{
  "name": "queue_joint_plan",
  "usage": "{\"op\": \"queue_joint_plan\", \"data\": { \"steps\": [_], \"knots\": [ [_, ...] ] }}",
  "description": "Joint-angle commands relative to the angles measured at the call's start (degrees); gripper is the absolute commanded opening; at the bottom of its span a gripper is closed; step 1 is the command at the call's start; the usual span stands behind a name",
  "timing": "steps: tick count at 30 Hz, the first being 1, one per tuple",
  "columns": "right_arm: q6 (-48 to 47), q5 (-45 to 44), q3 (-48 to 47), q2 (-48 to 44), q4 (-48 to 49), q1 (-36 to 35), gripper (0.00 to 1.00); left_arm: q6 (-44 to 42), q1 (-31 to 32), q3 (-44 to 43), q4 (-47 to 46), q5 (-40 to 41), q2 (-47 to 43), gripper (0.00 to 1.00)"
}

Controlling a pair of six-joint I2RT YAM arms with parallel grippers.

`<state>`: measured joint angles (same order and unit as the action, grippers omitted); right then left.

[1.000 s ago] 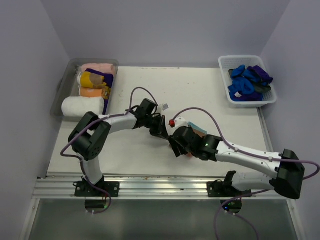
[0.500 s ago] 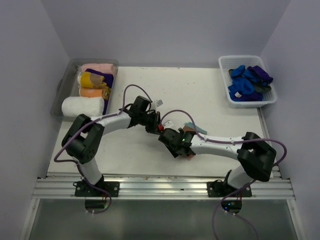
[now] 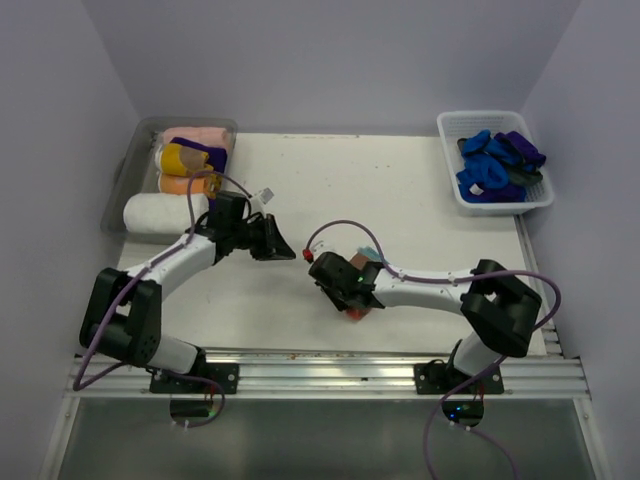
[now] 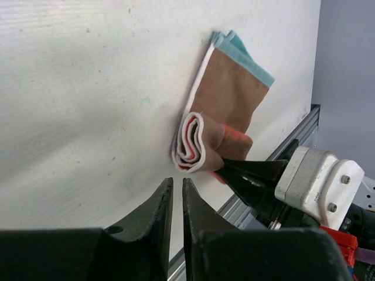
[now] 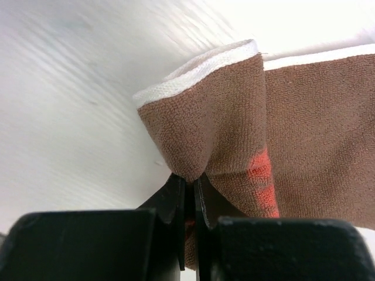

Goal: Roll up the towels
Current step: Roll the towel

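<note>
Quick headcount from where I sit: one grey tray [image 3: 120, 180] with five rolled towels in it, so one pink roll [image 3: 197, 136], one yellow roll [image 3: 178, 158], one purple roll [image 3: 212, 157], one orange roll [image 3: 178, 184], one white roll [image 3: 158, 212]. One brown towel [image 4: 228, 96] on the bench [image 3: 400, 190]. One white basket [image 3: 500, 208], its blue and purple towels [image 3: 485, 175] too tangled to count.

In the right wrist view the rust-brown towel [image 5: 304, 117] runs off the right edge, and the body of the right hand [image 5: 188, 182] is a blurred dark block along the bottom. The left wrist view cuts off the left hand [image 4: 177, 186] at its bottom edge. From above, the right hand covers nearly all of that towel. The lettering on the mustard towel [image 3: 183, 158] in the clear tray [image 3: 120, 185] is too small to read. The blue and purple towels [image 3: 490, 165] heaped in the white basket [image 3: 503, 208] cannot be counted.
</note>
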<state>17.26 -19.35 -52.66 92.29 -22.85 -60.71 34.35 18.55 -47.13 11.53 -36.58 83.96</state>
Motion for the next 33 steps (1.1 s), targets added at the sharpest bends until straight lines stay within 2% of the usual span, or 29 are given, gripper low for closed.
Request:
{"op": "queue_joint_plan", "data": {
  "steps": [1, 5, 8, 15, 19, 20, 25, 29, 33],
  "knots": [
    [0.2, 10.2, -4.9, 1.5, 8.7, -0.4, 0.00, -0.3, -2.4, 1.7, 2.3, 0.7, -4.5, 0.16],
    [4.1, 20.6, -6.0, 1.9, 15.1, -0.4, 0.00, -0.7, -4.1, 2.0, 3.6, 0.3, -7.2, 0.16],
    [6.3, 23.0, -4.6, 0.6, 17.7, -0.4, 0.00, -1.4, -4.3, 1.8, 2.9, -3.0, -7.4, 0.16],
    [7.4, 26.4, -1.2, 0.1, 18.8, 0.5, 0.00, -1.9, -4.0, 4.1, -6.7, -13.9, 1.2, 0.14],
    [6.7, 29.5, -2.0, 0.7, 17.5, 3.0, 0.00, -0.6, -3.8, 6.9, -10.6, -16.1, 6.5, 0.12],
    [6.7, 30.3, -2.3, 1.0, 16.6, 3.7, 0.00, -0.2, -3.6, 7.1, -12.5, -16.0, 7.3, 0.12],
    [5.9, 37.3, -5.7, 3.1, 12.8, 9.2, 0.00, -0.1, -3.3, 6.4, -9.6, -13.1, 10.0, 0.09],
    [5.2, 43.2, -8.7, 5.9, 7.9, 12.3, 0.00, 1.0, -3.3, 6.4, -8.8, -8.5, 6.2, 0.10],
    [5.4, 48.7, -11.6, 9.2, 5.4, 14.6, 0.00, 2.7, -3.3, 6.9, -5.8, -0.6, -1.2, 0.17]
  ]
}}
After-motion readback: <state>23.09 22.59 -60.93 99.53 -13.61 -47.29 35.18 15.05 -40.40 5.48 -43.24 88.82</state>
